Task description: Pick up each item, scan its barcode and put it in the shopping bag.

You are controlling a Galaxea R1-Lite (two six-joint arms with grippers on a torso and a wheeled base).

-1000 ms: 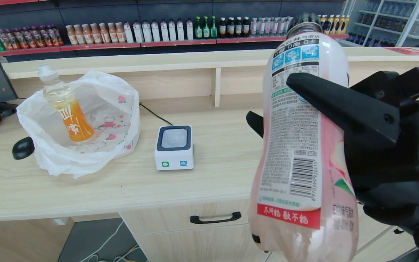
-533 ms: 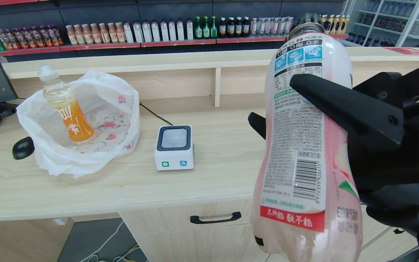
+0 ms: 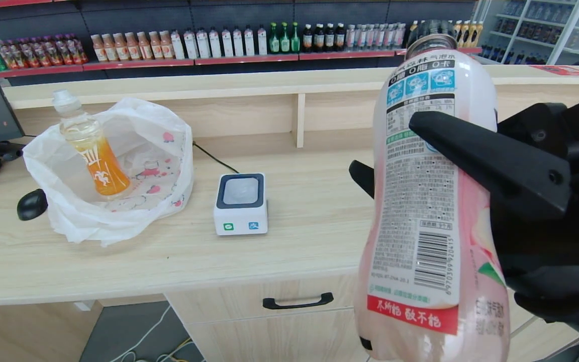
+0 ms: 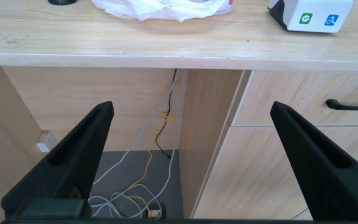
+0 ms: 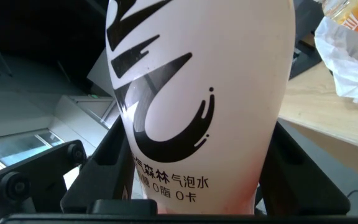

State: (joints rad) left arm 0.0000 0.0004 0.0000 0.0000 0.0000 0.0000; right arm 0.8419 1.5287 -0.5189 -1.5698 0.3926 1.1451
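While the right gripper [image 3: 385,146] clamps the pink bottle [image 3: 420,226] upright, raised off the bench [image 3: 294,246] to the right of the scanner [image 3: 240,203], the left gripper [image 4: 192,112] hangs wide open and empty.

The head camera looks forward and down over the counter [image 3: 294,251], and the pink bottle [image 3: 420,201] held in the right gripper [image 3: 385,146] looms close to its lens. The right wrist camera sits just behind that gripper, facing along the bottle at very short range, with the shopping bag [image 5: 347,74] beyond it. The left wrist camera hangs above counter height and looks past the left gripper [image 4: 191,109], fingers spread, at the cabinet front [image 4: 278,162]. It shares the scanner [image 4: 309,14], the bag and the drawer handle [image 4: 353,106] with the head view.
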